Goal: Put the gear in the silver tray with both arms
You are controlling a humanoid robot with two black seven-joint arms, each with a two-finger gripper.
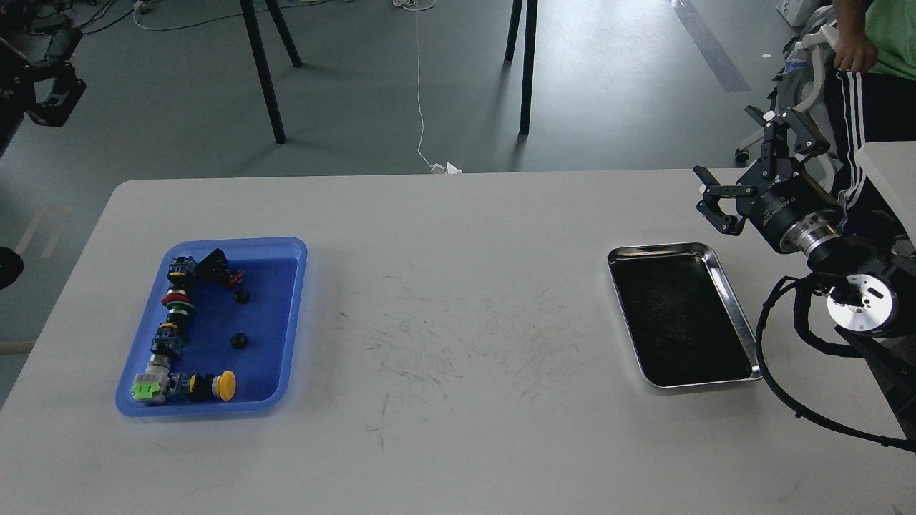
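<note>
Right pincer (744,161) hangs with its two black fingers spread wide and nothing between them, just beyond the far right corner of the silver tray (730,295) and raised over the desk (458,286). Behind it the right arm runs back toward the near right, with a shiny wrist ring (861,310) to the right of the tray and a black cable (769,379) looping past the tray's near right corner. That tray lies flat on the desk's right side, its dark reflective bottom bare of parts. Far to the left of the tray, at the upper left edge of the view and off the desk, the left pincer (54,79) shows only in part; it is dark and cut by the edge, so I cannot tell whether it is spread or closed, and nothing can be seen in it. Well to the left of the silver tray, across a scuffed stretch of desk, sits a blue tray (290,322) holding a row of push-button switches along its left wall, a yellow-capped button (225,385) at its near end, and two small black gears (239,341) lying loose toward its middle.
</note>
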